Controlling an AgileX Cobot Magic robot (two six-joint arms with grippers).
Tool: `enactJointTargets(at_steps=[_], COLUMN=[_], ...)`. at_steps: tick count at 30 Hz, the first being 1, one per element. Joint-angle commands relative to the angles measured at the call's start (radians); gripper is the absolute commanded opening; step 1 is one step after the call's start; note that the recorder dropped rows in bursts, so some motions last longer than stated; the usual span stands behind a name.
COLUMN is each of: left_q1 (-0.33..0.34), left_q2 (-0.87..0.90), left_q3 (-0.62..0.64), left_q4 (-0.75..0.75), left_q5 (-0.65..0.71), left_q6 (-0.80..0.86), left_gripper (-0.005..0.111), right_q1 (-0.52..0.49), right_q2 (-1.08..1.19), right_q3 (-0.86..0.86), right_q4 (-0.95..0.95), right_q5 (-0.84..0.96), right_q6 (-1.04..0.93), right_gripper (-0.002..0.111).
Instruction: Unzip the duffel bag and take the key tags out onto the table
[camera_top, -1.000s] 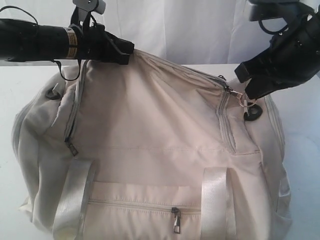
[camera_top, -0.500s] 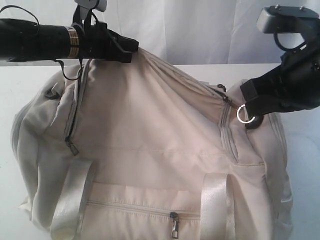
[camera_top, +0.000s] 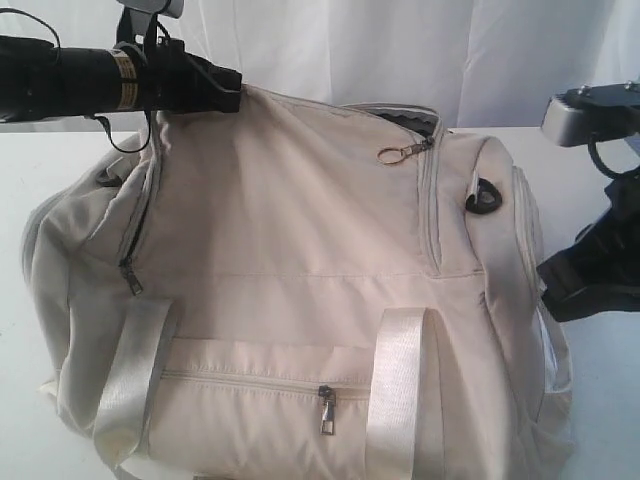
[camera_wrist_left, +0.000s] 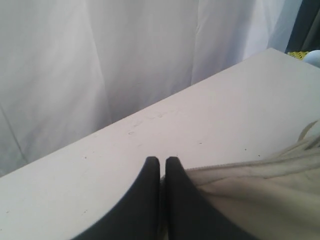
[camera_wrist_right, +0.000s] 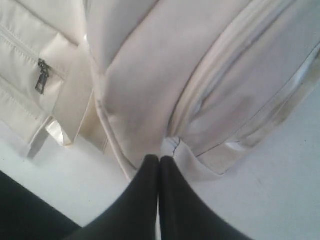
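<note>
- Bag (camera_top: 300, 230): cream cloth, slumped on white table (camera_top: 605, 400), front pocket toward the exterior camera.
- Left gripper (camera_top: 232, 92): at bag's upper left corner, jaws pressed together, pinching a fold of cloth drawn up into a peak at the tips.
- Right gripper (camera_wrist_right: 159, 161): jaws pressed together, nothing between them. Well above the table beside bag's right end, over bare table, tips close to the end seam; touching or not, cannot tell.
- Top pull (camera_top: 398, 152): metal, with a ring, lying loose on the top panel toward the right end. Short dark gap in the zip just behind it.
- D-ring (camera_top: 484, 195): black, on the right end.
- Straps (camera_top: 393, 390): white webbing, two, running down the front either side of the pocket.
- Pocket pull (camera_top: 326, 408): hanging down, pocket zip closed.
- Curtain (camera_top: 400, 50): white, behind the table.
</note>
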Motion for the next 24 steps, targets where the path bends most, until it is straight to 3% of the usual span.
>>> enactJointTargets(at_steps=[1,6,13,19,24], left_q1=[0.012,0.012,0.012,0.012,0.012], left_q2=[-0.016,-0.016,-0.016,-0.016,-0.016], left_q3=[-0.012,-0.012,-0.012,-0.012,-0.012], left_q4=[-0.031,-0.031,0.006,0.011,0.011], left_q5=[-0.051,-0.118,-0.119,-0.143,-0.163], left_q6=[0.018,0.018,0.018,0.018,0.018], left_gripper=[0.000,0.000,0.000,0.000,0.000], right_q1=[-0.005,-0.005,-0.005,0.028,0.105], right_q2=[-0.006,-0.006,0.005,0.077,0.176], right_q3=[0.002,-0.002,-0.002,-0.002,-0.002], right_q4=[-0.002,0.057,0.156,0.258,0.265], right_q5=[-0.082,-0.299,-0.538,-0.659,-0.777], right_q6=[-0.031,-0.210,-0.527,-0.871,-0.993], right_gripper=[0.000,0.008,0.067,0.068,0.066])
